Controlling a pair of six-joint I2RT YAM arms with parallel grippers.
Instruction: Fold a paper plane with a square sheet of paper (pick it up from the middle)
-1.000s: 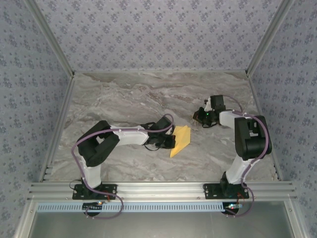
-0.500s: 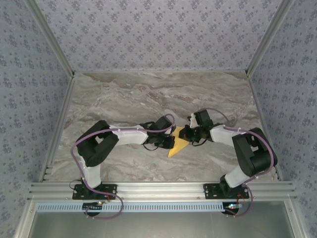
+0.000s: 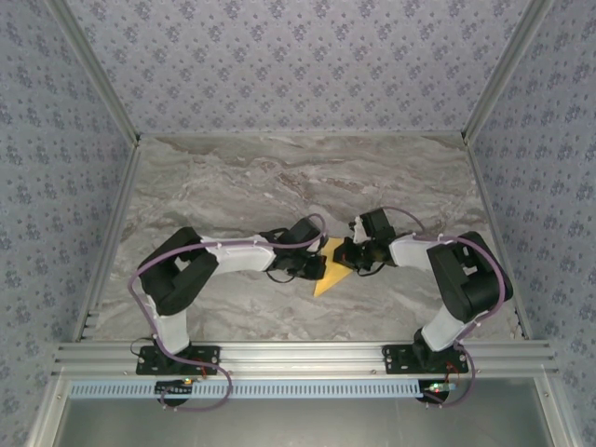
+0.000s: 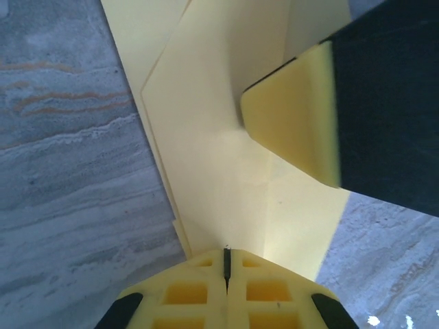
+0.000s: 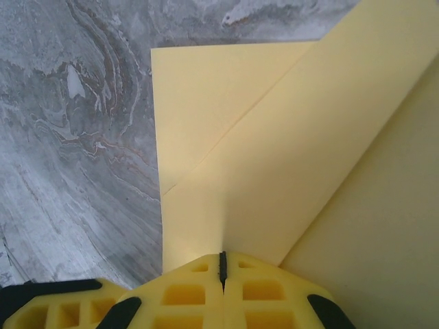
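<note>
From above, the thin yellow-orange square sheet of paper (image 3: 328,276), folded to a point, lies on the grey marble worktop (image 3: 233,186) between the left hand (image 3: 315,267) and the right hand (image 3: 350,257). Left wrist view: the fingers are pressed together, tips on the sheet. Right wrist view: the same, on a folded flap. I think 1 hand should pin the layers while the other rubs the crease slowly.

Yellow paper (image 3: 331,277), grey-veined marble table (image 3: 279,177)
</note>
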